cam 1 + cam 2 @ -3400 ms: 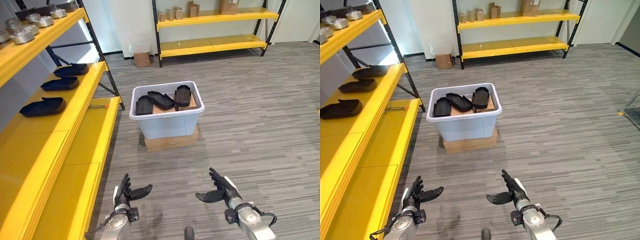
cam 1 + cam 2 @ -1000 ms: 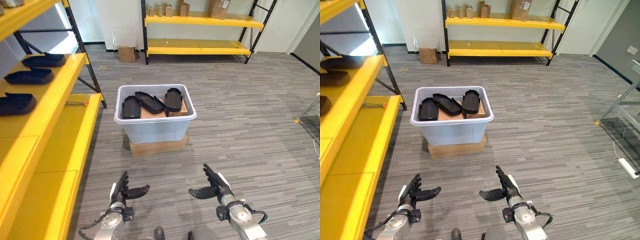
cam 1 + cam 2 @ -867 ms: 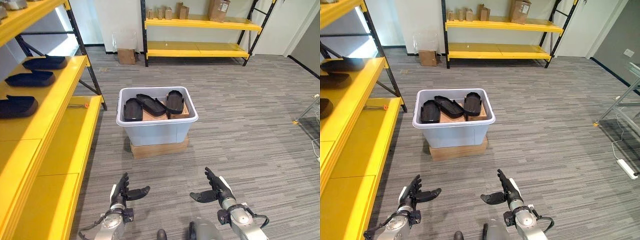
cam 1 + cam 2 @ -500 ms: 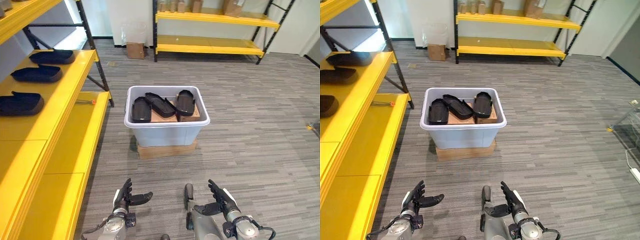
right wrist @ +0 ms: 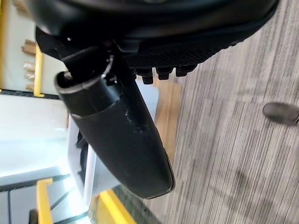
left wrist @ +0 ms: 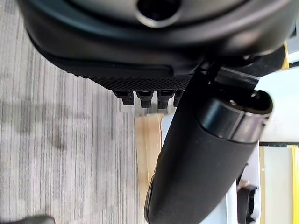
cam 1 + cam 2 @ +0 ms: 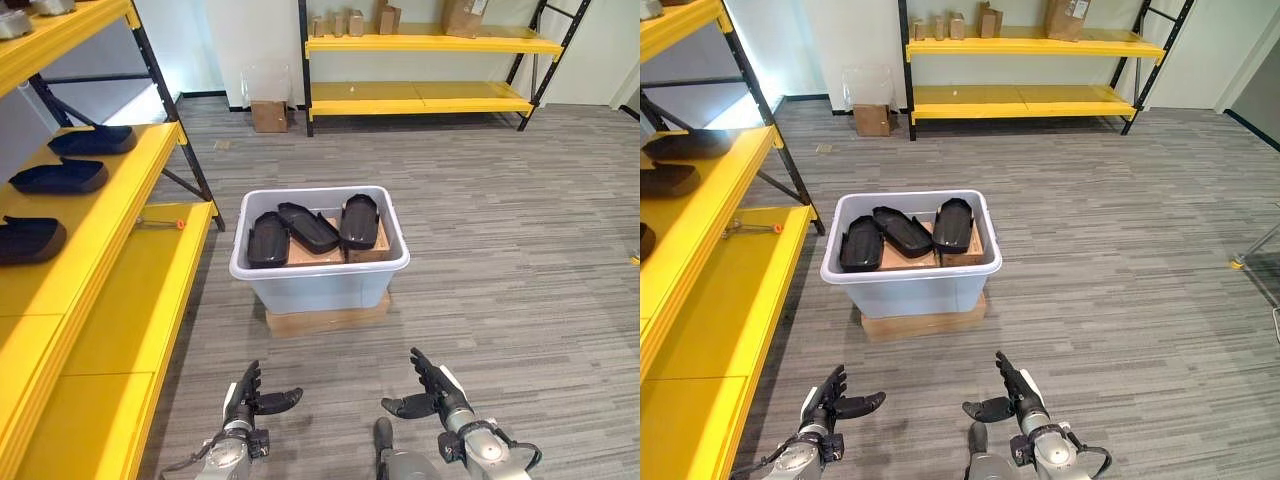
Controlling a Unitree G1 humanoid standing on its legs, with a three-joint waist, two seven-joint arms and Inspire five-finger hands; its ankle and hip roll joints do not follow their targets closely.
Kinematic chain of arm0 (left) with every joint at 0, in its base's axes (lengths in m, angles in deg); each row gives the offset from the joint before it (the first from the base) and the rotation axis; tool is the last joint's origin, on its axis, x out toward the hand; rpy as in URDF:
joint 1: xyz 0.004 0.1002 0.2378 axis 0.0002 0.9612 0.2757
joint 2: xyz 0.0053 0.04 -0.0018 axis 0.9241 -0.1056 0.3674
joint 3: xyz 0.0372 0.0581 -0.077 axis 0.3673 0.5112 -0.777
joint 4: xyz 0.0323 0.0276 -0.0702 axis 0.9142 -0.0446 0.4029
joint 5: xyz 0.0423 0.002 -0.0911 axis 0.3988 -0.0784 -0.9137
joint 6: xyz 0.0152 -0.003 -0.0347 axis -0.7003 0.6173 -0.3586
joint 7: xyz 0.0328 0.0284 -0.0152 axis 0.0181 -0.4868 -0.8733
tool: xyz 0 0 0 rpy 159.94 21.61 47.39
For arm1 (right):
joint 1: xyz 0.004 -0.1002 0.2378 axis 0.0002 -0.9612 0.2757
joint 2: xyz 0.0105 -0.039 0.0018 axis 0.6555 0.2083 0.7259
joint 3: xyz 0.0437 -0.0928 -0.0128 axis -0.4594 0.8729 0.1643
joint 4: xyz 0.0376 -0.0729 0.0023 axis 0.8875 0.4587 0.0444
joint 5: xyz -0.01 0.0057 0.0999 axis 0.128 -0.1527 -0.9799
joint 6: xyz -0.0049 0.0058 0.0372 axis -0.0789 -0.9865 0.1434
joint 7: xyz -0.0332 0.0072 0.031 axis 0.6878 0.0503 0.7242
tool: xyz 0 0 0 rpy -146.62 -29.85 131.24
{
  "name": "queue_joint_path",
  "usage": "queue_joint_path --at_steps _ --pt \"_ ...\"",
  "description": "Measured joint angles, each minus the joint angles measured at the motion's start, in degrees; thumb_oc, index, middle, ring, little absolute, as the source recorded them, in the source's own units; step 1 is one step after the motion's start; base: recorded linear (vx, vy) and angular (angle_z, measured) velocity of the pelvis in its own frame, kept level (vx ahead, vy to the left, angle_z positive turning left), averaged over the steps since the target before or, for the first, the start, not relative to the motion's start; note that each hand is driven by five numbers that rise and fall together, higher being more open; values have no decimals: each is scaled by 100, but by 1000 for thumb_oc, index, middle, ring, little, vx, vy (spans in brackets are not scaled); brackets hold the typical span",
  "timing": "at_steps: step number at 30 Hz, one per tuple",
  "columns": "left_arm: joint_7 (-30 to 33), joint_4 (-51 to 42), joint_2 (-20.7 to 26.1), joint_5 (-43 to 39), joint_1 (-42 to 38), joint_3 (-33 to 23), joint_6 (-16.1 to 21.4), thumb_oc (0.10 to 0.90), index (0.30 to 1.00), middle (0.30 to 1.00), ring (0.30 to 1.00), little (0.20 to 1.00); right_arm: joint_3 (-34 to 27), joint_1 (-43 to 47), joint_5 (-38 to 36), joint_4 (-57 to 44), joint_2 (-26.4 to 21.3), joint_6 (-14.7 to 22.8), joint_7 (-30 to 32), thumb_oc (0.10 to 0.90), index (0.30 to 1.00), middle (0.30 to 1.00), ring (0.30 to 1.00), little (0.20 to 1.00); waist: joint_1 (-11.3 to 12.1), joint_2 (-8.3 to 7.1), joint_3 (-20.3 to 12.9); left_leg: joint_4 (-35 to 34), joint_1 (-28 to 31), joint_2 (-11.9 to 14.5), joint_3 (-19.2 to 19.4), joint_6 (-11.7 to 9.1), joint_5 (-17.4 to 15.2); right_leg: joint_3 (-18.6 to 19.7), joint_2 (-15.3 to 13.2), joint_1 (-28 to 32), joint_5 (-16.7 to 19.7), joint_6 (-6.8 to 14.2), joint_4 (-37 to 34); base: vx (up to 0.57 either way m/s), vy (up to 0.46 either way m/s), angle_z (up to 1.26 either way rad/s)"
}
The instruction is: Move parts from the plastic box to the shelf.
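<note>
A white plastic box [image 7: 320,288] stands on a flat cardboard carton [image 7: 326,319] on the carpet ahead of me. In the box lie three black moulded parts [image 7: 268,238] [image 7: 309,226] [image 7: 359,220] on a cardboard insert. The yellow shelf [image 7: 105,215] runs along my left, and three more black parts [image 7: 92,140] [image 7: 58,177] [image 7: 25,240] rest on its middle level. My left hand [image 7: 246,404] and right hand [image 7: 433,391] hang low in front of me, well short of the box. Both are open and empty, fingers straight and thumbs [image 6: 205,154] [image 5: 121,135] pointing inward.
A second yellow rack [image 7: 430,45] with cardboard boxes stands at the far wall, with a small carton [image 7: 269,115] on the floor beside it. An orange-handled tool [image 7: 160,222] lies on the lower left shelf level. Metal parts [image 7: 15,20] sit on the top level. Open carpet surrounds the box.
The whole picture has shifted, so the camera moved; the box now sits slightly lower and nearer in view. Both hands stay open and low, holding nothing.
</note>
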Motion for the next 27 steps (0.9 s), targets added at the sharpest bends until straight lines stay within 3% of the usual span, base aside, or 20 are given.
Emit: queue_joint_path --at_steps 3,11,16,19,23,27 --pt "-90 -51 -2 0 -46 -8 -1 900 1000 1000 1000 1000 -10 106 0 -5 -66 -31 40 900 1000 1000 1000 1000 -3 3 0 11 69 205 91 -140 -60 -7 234 76 13 -225 -43 114 -50 -12" --pt "-81 -113 -18 -3 -55 20 -12 900 1000 1000 1000 1000 -115 27 -37 -15 -68 -181 196 900 1000 1000 1000 1000 -25 3 0 62 56 238 101 -208 -83 12 264 56 -48 -214 -8 98 -57 -3" --pt "191 -36 -44 -73 118 -51 -55 900 1000 1000 1000 1000 -251 28 -726 8 197 -258 686 900 1000 1000 1000 1000 -133 17 -17 105 -35 311 100 -238 -100 -9 292 -161 -228 -228 302 163 -84 2" --pt "1125 -361 -296 -259 131 -529 140 900 1000 1000 1000 1000 -948 -95 -1116 -1320 126 261 949 900 1000 1000 1000 1000 -168 213 -51 111 -31 377 109 -262 -112 -13 369 -129 -252 -254 229 167 -79 -1" --pt "2216 -1486 -600 -228 169 -1574 827 900 1000 1000 1000 1000 -1107 -159 -1097 -2039 -105 830 1050 900 1000 1000 1000 1000 -115 259 -75 240 -73 407 105 -283 -118 -29 391 -52 -256 -259 174 121 -94 4" --pt "2859 -2587 -381 139 222 -1867 1146 900 1000 1000 1000 1000 -1269 -395 -736 -2516 -261 1009 1165 900 1000 1000 1000 1000 -91 288 -93 304 -274 408 103 -293 -123 2 390 -218 -273 -285 179 73 -86 4"
